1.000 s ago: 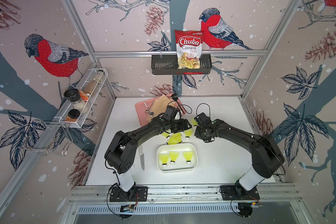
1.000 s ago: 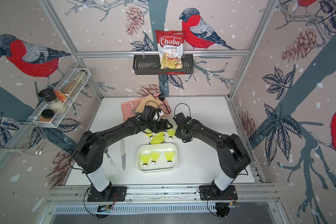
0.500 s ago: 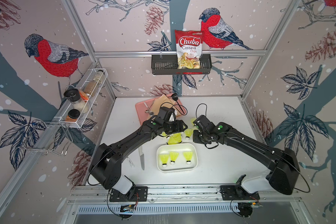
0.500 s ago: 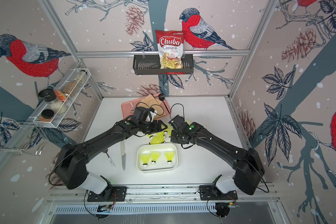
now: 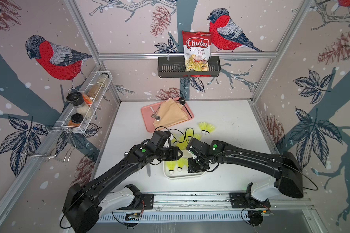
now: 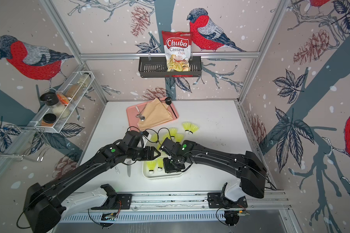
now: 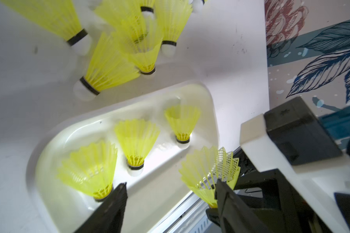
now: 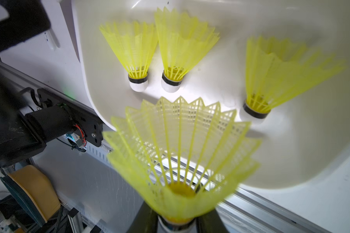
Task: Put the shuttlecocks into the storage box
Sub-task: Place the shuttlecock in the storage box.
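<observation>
Since 1 s ago the right gripper [image 5: 196,167] has swung from the table [image 5: 230,113] pile to above the storage box [image 5: 183,178], at its right end. The left gripper [image 5: 179,154] has pulled back to the box's rear-left edge. R jaws pinch one shuttlecock [image 8: 180,161] by its tip, skirt flaring outward. L jaws are wide apart w/ nothing between. Three shuttlecocks [image 7: 136,139] lie on their sides inside the box. Loose shuttlecocks [image 5: 185,139] lie just behind it, w/ two more [image 5: 206,128] farther back.
</observation>
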Controlling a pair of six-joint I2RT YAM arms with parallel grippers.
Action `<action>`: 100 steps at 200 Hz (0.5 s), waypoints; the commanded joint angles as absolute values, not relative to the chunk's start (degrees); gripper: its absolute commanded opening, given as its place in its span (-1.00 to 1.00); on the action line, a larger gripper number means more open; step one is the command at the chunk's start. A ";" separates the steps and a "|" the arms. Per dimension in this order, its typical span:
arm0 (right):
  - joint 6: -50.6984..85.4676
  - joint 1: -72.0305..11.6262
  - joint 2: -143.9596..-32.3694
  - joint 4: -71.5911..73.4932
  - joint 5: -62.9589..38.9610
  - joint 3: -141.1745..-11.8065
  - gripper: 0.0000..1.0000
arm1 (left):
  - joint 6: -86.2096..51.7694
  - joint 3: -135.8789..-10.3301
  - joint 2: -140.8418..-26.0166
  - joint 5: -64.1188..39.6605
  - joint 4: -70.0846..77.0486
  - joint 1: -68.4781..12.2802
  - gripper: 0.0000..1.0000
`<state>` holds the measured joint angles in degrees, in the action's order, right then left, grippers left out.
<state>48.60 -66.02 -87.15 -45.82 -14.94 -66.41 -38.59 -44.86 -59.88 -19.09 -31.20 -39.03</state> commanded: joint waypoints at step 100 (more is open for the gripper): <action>54.17 -62.40 -93.11 -45.38 -16.88 -65.28 -0.56 | -37.65 -39.20 -51.04 -17.48 -35.24 -39.88 0.40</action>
